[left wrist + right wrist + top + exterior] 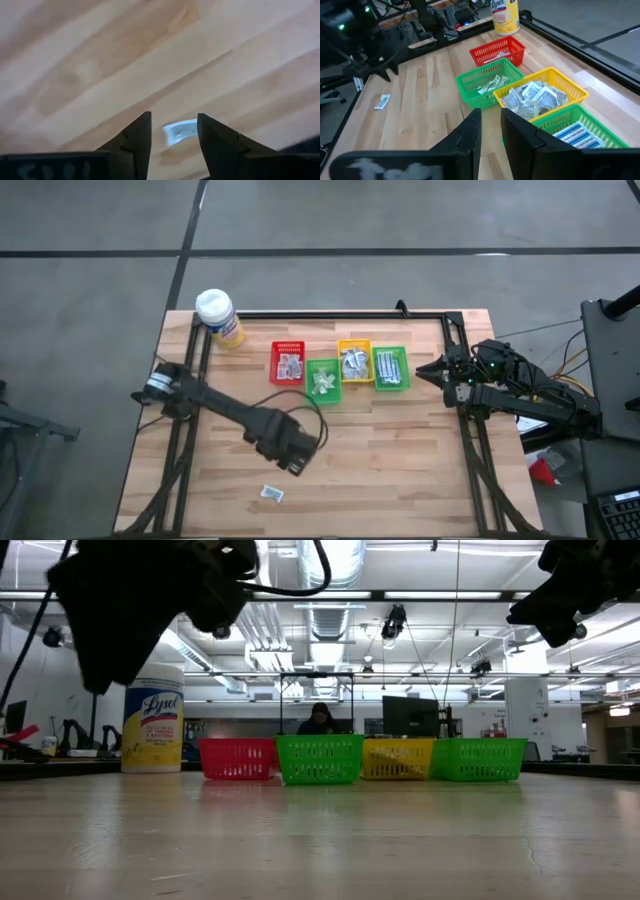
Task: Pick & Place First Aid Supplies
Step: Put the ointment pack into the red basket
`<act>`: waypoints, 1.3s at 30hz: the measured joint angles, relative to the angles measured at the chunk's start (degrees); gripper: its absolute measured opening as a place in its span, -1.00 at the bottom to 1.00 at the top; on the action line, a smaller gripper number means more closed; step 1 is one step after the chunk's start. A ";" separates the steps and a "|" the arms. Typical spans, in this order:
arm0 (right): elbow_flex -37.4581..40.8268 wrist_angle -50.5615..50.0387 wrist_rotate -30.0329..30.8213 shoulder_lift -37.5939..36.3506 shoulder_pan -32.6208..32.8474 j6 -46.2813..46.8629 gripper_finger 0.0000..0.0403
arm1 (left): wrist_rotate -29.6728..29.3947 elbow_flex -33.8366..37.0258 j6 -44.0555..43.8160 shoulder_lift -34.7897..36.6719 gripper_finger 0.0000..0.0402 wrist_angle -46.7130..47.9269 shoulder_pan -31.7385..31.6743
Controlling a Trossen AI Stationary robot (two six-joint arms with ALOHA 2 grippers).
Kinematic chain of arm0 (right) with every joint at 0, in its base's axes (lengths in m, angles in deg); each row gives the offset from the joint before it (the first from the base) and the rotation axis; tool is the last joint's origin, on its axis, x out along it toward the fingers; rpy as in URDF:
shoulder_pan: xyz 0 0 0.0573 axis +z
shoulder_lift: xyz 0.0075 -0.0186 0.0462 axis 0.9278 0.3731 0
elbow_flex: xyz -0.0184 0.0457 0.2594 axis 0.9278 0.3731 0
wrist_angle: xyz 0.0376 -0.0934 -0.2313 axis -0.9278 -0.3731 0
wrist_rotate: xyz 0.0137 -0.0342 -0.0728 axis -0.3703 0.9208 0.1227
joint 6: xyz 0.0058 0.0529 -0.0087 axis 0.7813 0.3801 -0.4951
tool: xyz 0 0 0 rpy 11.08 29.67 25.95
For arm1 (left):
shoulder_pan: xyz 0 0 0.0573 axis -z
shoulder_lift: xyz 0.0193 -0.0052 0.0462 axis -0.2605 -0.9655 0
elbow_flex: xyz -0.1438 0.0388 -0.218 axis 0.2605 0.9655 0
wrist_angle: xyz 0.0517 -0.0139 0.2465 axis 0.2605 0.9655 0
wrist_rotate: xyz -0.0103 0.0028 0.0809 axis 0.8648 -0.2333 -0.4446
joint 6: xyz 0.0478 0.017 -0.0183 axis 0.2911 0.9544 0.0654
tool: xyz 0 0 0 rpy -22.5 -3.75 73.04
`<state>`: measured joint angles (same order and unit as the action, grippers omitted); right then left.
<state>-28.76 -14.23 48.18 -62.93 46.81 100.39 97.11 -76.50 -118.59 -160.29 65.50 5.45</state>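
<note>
One small white first aid packet [272, 494] lies flat on the wooden table near its front edge; it also shows in the left wrist view as packet [180, 131] and in the right wrist view as packet [382, 101]. My left gripper [296, 464] hovers above the table just far and right of the packet, pointing down. Its fingers [135, 140] are open with nothing between them. More first aid supplies fill the red bin [288, 362], two green bins [323, 380] [390, 367] and the yellow bin [354, 360]. My right gripper [490, 117] waits raised at the right edge, narrowly open and holding nothing.
A yellow bottle with a white cap [218, 317] stands at the far left corner. The row of bins sits in the far middle of the table. A black frame rail [330, 313] runs around the table. Bare wood lies between the bins and the front edge.
</note>
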 joint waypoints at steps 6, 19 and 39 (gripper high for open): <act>0.00 0.00 0.00 -0.01 -0.01 0.00 -0.60 | -1.20 4.32 -10.45 -0.04 -0.25 -6.66 4.72; 0.00 0.02 0.00 -0.01 0.00 0.00 -0.63 | -1.14 11.46 -25.22 -0.09 -0.25 -13.87 12.36; 0.00 0.04 0.00 -0.01 -0.01 0.00 -0.57 | -2.01 19.49 -31.40 0.01 -0.25 -25.16 14.87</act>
<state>-28.76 -14.18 48.18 -62.94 46.80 100.39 95.10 -57.00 -149.99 -160.28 40.33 20.32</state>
